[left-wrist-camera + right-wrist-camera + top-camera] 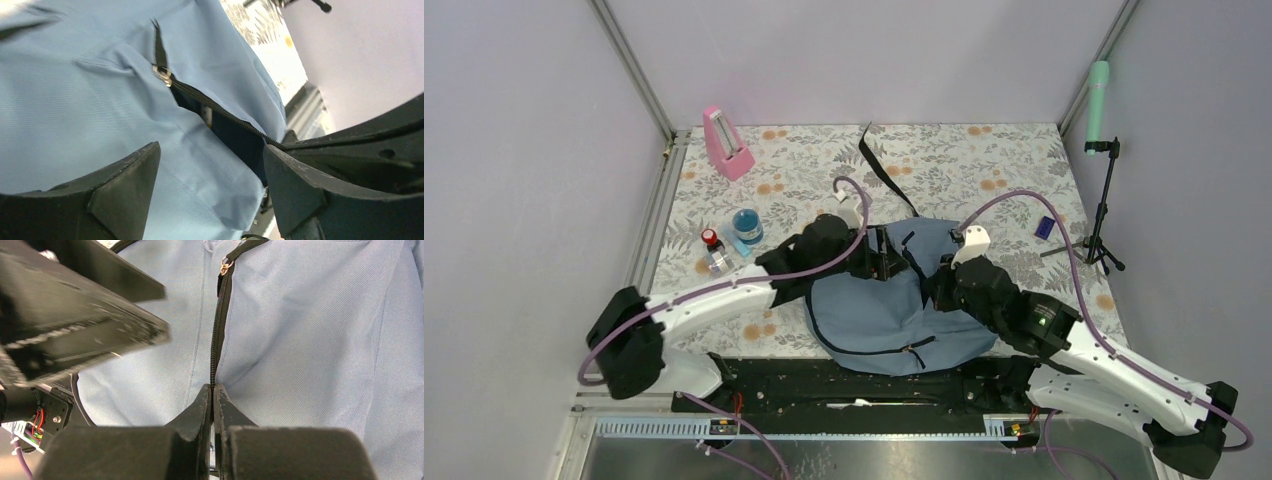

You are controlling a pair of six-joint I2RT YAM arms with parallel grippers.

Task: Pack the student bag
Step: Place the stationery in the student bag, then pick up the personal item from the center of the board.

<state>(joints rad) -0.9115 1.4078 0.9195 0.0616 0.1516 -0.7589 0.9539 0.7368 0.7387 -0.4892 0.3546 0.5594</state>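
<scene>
The student bag [874, 320], grey-blue, lies flat in the middle of the floral table, one black strap [884, 175] trailing toward the back. My left gripper [886, 255] hovers at its upper left. In the left wrist view it [210, 147] stands open over loose fabric [75, 110], beside a partly open zipper with a metal pull [162, 75] and dark lining below. My right gripper [939, 280] is at the bag's upper right. In the right wrist view it [213, 387] is shut on the bag's zipper edge [216, 340], with the pull [226, 264] farther up.
A pink wedge-shaped object [726, 145] stands at the back left. A blue-lidded jar [746, 226] and a small red-capped bottle [713, 250] sit left of the bag. A small dark blue item [1044, 227] lies at the right, near a black tripod [1104, 210] with a green top.
</scene>
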